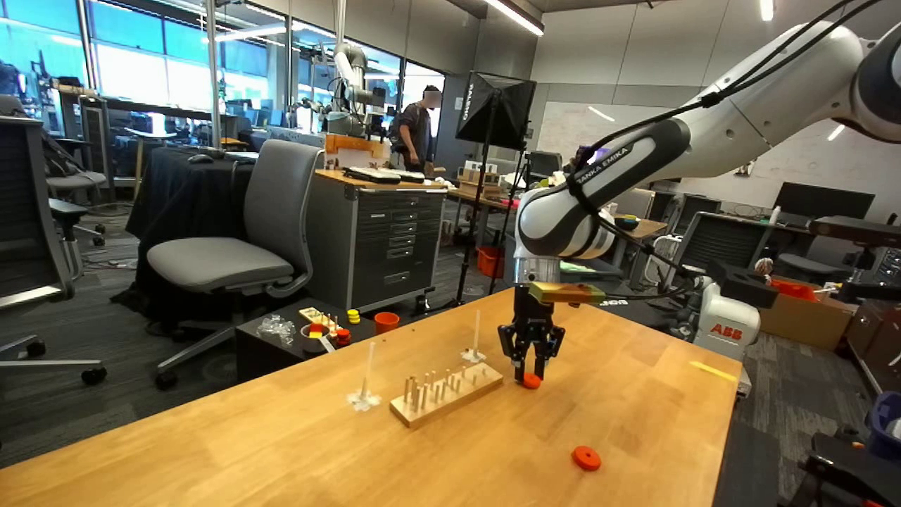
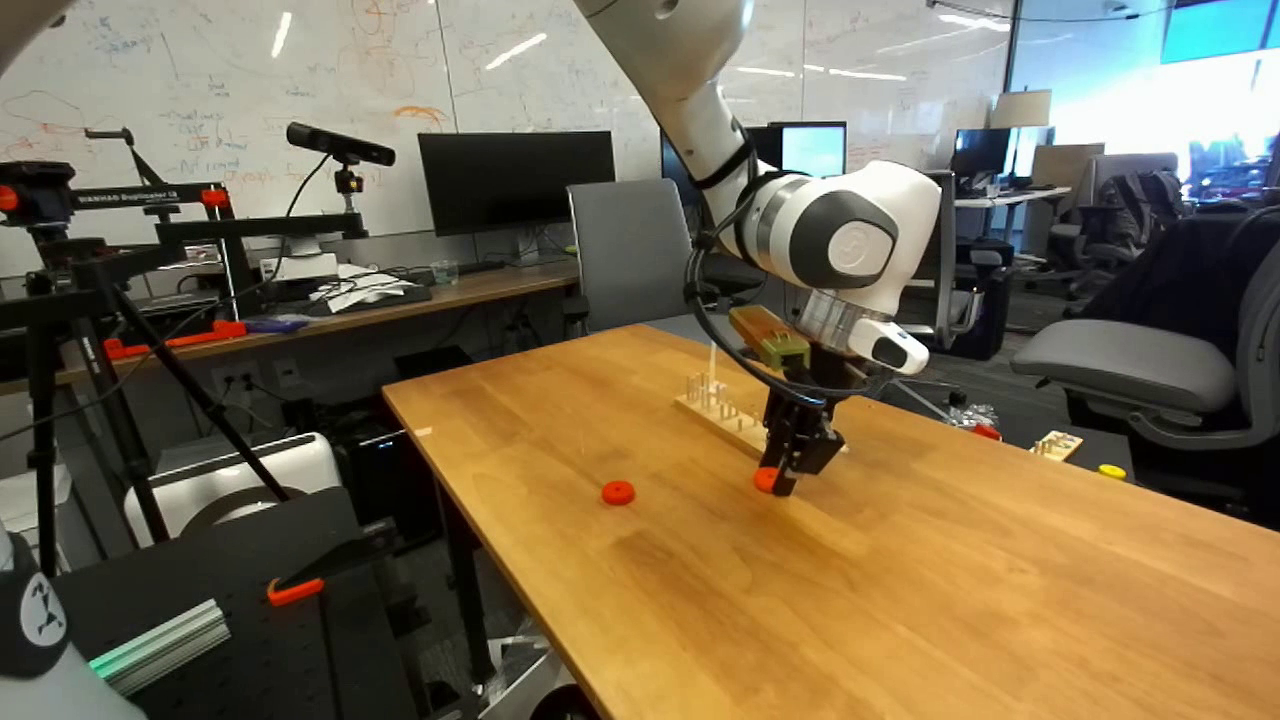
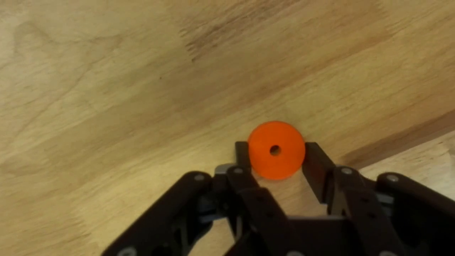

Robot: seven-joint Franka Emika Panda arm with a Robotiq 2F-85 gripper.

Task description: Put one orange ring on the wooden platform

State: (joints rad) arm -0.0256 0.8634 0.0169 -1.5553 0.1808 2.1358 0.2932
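Note:
An orange ring (image 1: 532, 382) sits between my gripper's fingertips (image 1: 529, 372), at or close to the tabletop. In the wrist view both fingers touch the sides of this flat ring (image 3: 276, 165), and its centre hole shows. The ring also shows beside the fingers in an exterior view (image 2: 766, 479). A second, matching orange ring (image 1: 586, 458) lies flat on the table, apart from the gripper; it also shows in an exterior view (image 2: 618, 492). The wooden platform (image 1: 454, 403) with several thin upright pegs stands beside the gripper; it is partly behind the gripper in an exterior view (image 2: 735, 428).
Two white upright rods, one nearer (image 1: 367, 373) and one farther (image 1: 476, 336), are taped to the table beside the platform. A yellow tape strip (image 1: 712, 370) lies near the table's edge. A low black box (image 1: 281, 355) with cups and small parts stands beyond the table.

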